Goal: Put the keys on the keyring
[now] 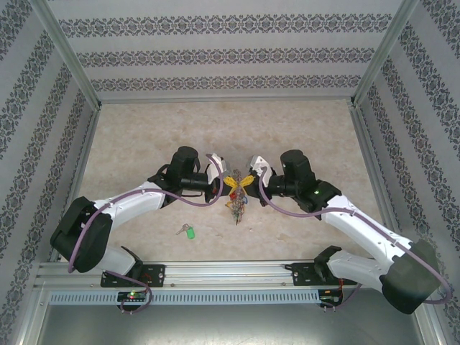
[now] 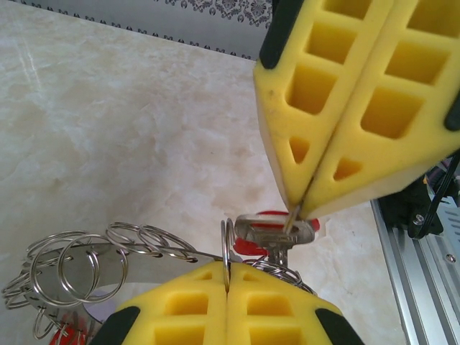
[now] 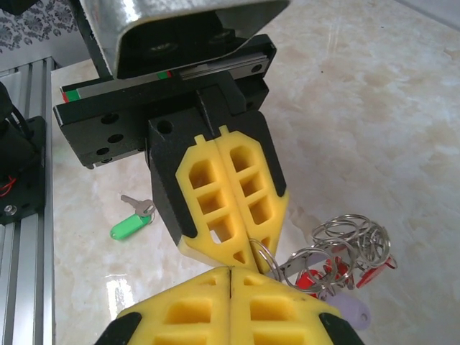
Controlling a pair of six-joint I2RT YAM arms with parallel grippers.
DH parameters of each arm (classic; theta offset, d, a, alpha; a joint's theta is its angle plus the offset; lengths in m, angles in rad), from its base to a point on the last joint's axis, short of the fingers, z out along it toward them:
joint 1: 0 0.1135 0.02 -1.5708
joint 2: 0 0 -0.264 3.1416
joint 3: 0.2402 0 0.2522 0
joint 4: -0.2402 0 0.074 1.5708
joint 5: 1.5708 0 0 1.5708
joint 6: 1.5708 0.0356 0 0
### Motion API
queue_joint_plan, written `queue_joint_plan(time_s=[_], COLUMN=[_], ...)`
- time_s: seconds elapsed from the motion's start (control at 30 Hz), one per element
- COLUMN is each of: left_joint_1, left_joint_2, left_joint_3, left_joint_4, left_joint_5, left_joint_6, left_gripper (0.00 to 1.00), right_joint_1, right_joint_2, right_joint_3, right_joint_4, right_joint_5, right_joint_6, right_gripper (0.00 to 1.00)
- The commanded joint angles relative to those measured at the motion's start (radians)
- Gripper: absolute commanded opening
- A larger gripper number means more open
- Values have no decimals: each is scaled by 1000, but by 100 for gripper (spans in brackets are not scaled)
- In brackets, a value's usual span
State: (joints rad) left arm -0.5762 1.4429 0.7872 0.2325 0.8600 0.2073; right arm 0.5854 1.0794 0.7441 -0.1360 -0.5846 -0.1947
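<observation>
Clamped shut on a loop of the keyring (image 3: 351,236) with left claw (image 2: 227,273); pinching the red key (image 2: 277,230) in right claw (image 2: 302,207), tip to tip above the table (image 2: 108,129). Lying flat nearer the left arm (image 1: 122,201), well apart from both: green key (image 1: 188,231)

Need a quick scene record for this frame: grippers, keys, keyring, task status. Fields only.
left gripper: shut, pinching a split ring on the keyring
right gripper: shut on red-tag key
keyring: held up between both grippers, tagged keys dangling
green-tag key: loose on table
status: red-tag key at the split ring, threading unclear; green-tag key not on
</observation>
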Motion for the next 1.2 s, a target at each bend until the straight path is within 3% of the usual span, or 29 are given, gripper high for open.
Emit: queue_joint_plan(time_s=[0.0,0.83,1.17], left_joint_1=[-16,-20,-21], left_joint_2=[0,6,-3], left_joint_3=[42,52,35], left_joint_4=[43,24,56], left_joint_5=[34,17,4], left_joint_6=[-8,19,13], left_gripper=[0,0,0], right_joint_1=[22,58,59], right_joint_2=[11,33,41], right_joint_3=[33,43,50], right_joint_4=[36,42,-9], right_joint_5=[26,302,346], right_joint_6=[-17,32,62], right_gripper=[0,0,0])
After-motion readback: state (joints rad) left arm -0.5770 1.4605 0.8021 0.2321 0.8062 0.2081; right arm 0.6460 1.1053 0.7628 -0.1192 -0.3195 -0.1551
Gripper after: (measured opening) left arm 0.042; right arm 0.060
